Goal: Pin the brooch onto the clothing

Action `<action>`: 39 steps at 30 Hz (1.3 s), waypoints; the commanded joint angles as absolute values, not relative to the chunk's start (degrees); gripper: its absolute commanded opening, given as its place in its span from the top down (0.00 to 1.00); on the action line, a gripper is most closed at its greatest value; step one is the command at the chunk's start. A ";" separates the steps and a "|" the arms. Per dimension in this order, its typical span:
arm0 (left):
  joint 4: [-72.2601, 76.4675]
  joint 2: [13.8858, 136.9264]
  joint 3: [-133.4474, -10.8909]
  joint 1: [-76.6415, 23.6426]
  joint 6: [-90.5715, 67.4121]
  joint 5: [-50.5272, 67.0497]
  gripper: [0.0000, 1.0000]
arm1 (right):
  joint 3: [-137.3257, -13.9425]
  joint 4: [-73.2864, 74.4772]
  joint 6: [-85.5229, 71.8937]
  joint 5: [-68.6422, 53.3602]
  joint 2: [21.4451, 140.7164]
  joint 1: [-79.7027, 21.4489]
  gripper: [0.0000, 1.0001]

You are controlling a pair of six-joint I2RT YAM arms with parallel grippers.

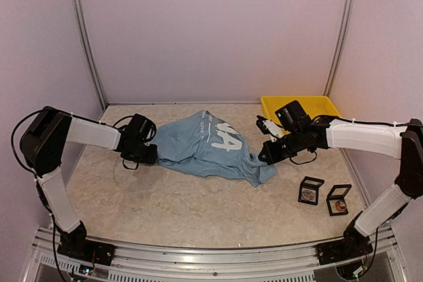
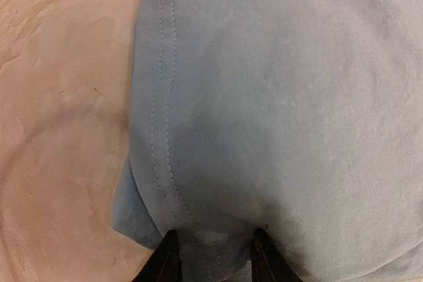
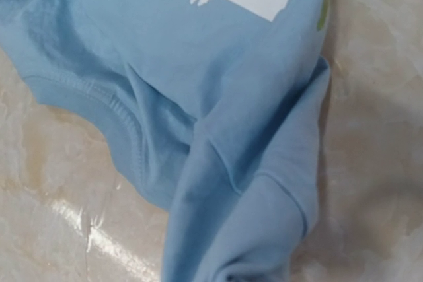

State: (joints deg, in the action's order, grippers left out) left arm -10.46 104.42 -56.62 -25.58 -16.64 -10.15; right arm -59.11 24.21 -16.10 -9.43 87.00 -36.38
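Note:
The light blue T-shirt point(image 1: 208, 146) lies crumpled in the middle of the table, with part of its white lettering showing. My left gripper point(image 1: 151, 155) is at its left edge. In the left wrist view its two black fingertips point(image 2: 165, 263) are open on either side of the stitched hem of the T-shirt point(image 2: 277, 110). My right gripper point(image 1: 266, 156) is at the shirt's right corner. In the right wrist view the T-shirt point(image 3: 225, 137) bunches toward the bottom edge and the fingers are hidden. Two brooches sit in small open black boxes, one point(image 1: 310, 190) and another point(image 1: 339, 199), at the right front.
A yellow bin point(image 1: 301, 105) stands at the back right, just behind my right arm. The beige tabletop point(image 1: 165, 209) is walled by white panels at the back and sides. A metal rail runs along the near edge.

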 commanded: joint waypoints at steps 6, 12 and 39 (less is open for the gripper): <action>-9.29 95.20 -52.18 -24.16 -18.20 -4.96 0.57 | -60.06 25.37 -15.39 -9.34 86.98 -36.88 1.00; -9.89 94.01 -50.93 -22.68 -18.91 -5.20 0.54 | -59.87 25.08 -15.25 -9.44 86.85 -36.91 1.00; -8.61 100.83 -53.35 -22.49 -16.85 -9.87 0.74 | -58.73 24.46 -16.08 -10.43 87.17 -36.91 1.00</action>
